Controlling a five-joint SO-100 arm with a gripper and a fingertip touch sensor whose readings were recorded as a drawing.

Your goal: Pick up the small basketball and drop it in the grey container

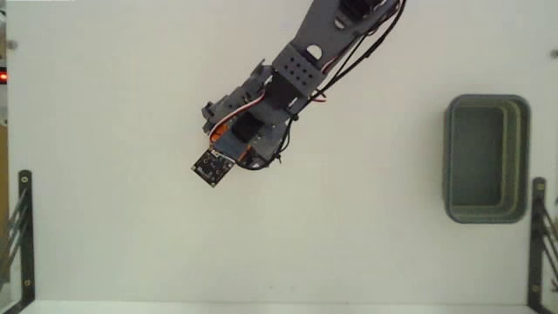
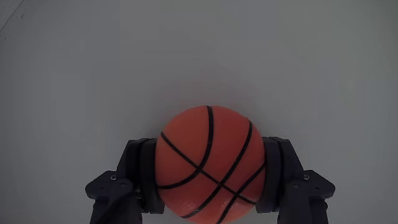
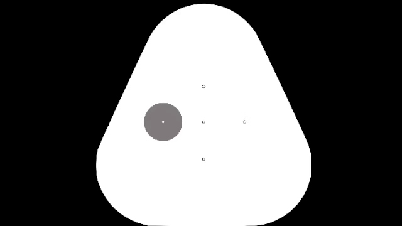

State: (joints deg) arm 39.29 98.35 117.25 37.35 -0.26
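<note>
In the wrist view the small basketball (image 2: 208,165), orange with thin black seams, sits between my gripper's (image 2: 208,144) two dark fingers (image 2: 140,174), which press on its left and right sides. Plain white table lies beyond it. In the fixed view the gripper (image 1: 235,144) hangs left of the table's middle, and the arm above it hides the ball. The grey container (image 1: 523,157), a deep grey-green tub with rounded corners, stands at the far right with nothing in it, well apart from the gripper.
The arm (image 1: 301,65) reaches in from the top middle, trailing black cables. Black metal brackets stand at the lower left edge (image 1: 22,235) and the lower right edge (image 1: 539,235). A small red light (image 1: 3,77) glows at the left border.
</note>
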